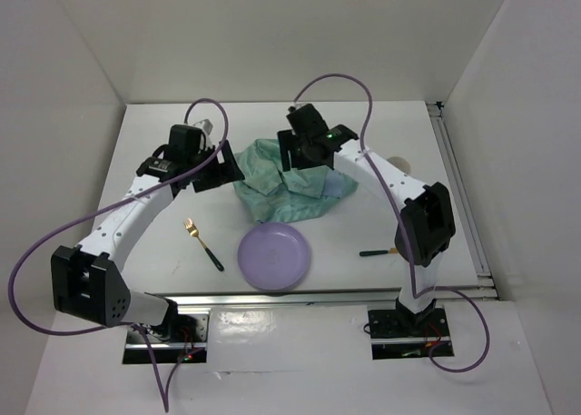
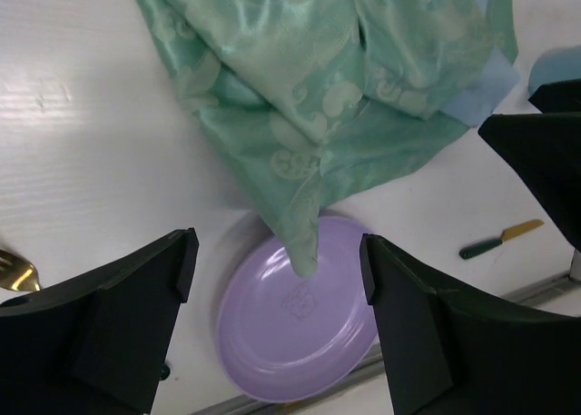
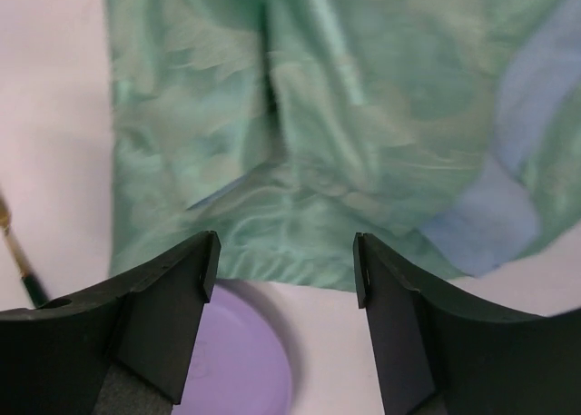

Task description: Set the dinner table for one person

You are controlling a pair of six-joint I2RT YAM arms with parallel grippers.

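The left gripper (image 2: 277, 251) is shown with its jaws spread wide and nothing held between them; through the gap a purple plate (image 2: 300, 329) is seen below, with a pointed corner of a green patterned cloth (image 2: 309, 88) draped over its far rim. The right gripper (image 3: 286, 251) is likewise shown with its jaws apart and empty, hung directly above the same cloth, whose crumpled folds fill its view; a pale blue fabric (image 3: 490, 224) is glimpsed under the cloth's edge, and what it is cannot be told. From above, both grippers are seen at the middle of the dinner table (image 1: 408, 133), a broad white top that fills the workspace from the arm bases to the far wall; the cloth is heaped at its centre, the plate lies just nearer the bases, a gold fork (image 1: 201, 242) with a dark handle lies to the left of the plate, and a knife (image 1: 381, 251) lies well to its right, partly hidden by the right arm. The table itself is judged rigid, fixed and smooth, so nothing on it is to be gripped by the top, and flat things may slide; the cloth is judged soft, limp and slippery, best pinched at a raised fold or corner; the plate looks stiff and light, best taken at its rim once uncovered; the cutlery is best taken across the handle.
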